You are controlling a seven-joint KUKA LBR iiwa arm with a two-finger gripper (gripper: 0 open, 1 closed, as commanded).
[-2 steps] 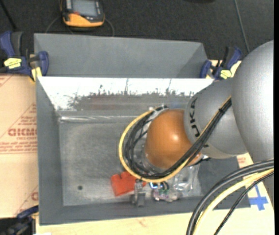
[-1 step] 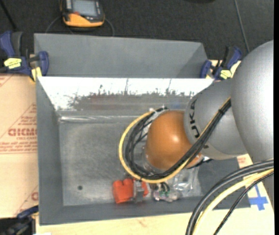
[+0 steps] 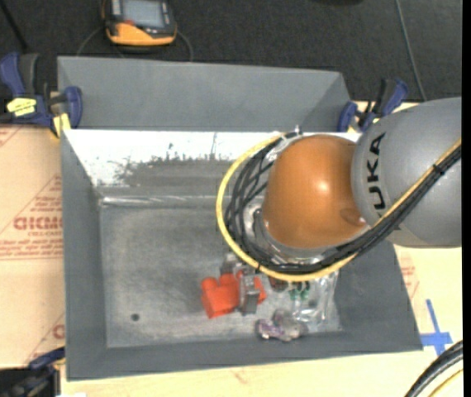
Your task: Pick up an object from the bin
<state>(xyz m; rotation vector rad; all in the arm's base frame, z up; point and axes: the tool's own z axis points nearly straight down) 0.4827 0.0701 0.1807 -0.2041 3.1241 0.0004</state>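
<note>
The orange-red block lies on the floor of the grey bin, close to the bin's near wall. The gripper is down at the block's right side and appears to touch it, its dark metal parts partly overlapping the block's right edge. Whether the gripper is apart, together or clamped on the block cannot be told, as the wrist hides it from above. Right of the block, past the gripper, lies a clear plastic packet with green inside. Below and to the right of the block sits a small purplish lump. Above and to the right of the block are the arm's orange cover and its looped black and yellow cables.
</note>
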